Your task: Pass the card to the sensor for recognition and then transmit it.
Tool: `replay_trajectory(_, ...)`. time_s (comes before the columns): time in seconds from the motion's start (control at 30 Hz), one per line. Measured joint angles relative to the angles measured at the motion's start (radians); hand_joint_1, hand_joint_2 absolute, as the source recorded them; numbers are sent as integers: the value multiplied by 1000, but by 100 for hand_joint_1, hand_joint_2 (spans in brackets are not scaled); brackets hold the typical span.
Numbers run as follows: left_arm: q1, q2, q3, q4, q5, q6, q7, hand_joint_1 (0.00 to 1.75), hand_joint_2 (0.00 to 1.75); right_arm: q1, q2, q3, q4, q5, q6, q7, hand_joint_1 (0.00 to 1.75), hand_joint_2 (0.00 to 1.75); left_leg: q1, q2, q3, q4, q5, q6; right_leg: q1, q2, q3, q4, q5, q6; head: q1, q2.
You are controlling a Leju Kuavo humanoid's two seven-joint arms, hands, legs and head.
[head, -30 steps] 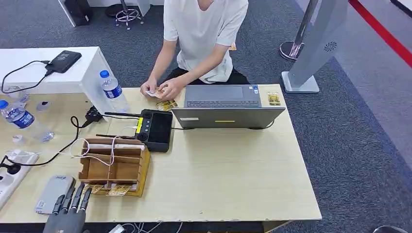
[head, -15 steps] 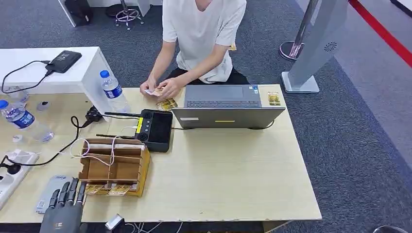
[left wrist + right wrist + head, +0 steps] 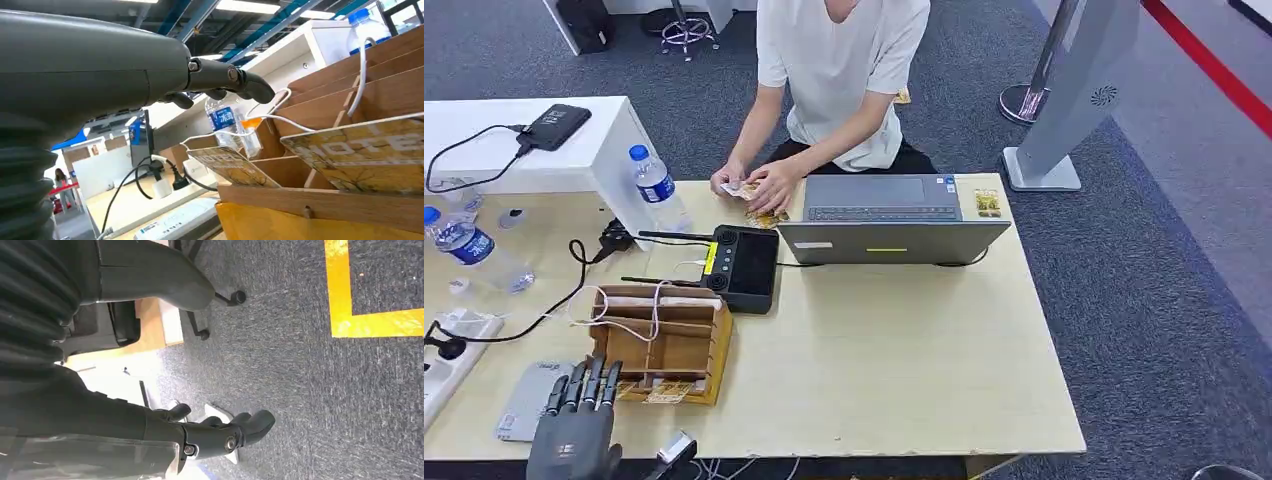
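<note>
While the left robot hand [image 3: 574, 425] hovers over the near left edge of the pale wooden surface [image 3: 904, 370], its dark fingers [image 3: 584, 385] spread and holding nothing, the yellow patterned cards [image 3: 656, 392] stand just ahead of those fingertips, in the front slot of the open wooden organiser box [image 3: 662, 340], their long edges running across the reach. This robot hand looks the nearer one by far. Farther right, the right robot hand [image 3: 220, 432] hangs over grey carpet, fingers held open, empty.
</note>
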Motion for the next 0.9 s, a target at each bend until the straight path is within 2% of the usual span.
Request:
replay_trajectory(0.43, -69, -2, -82, 56, 0, -4, 11, 0, 175, 0, 0, 1, 0, 12, 18, 0, 0, 175, 0, 0, 0, 0, 0, 0, 0, 0, 0, 0, 0, 0, 0, 0)
replay_trajectory(0.9, -88, -2, -109, 69, 0, -18, 11, 0, 175, 0, 0, 2, -5, 14, 29, 0, 0, 175, 0, 0, 0, 0, 0, 0, 0, 0, 0, 0, 0, 0, 0, 0)
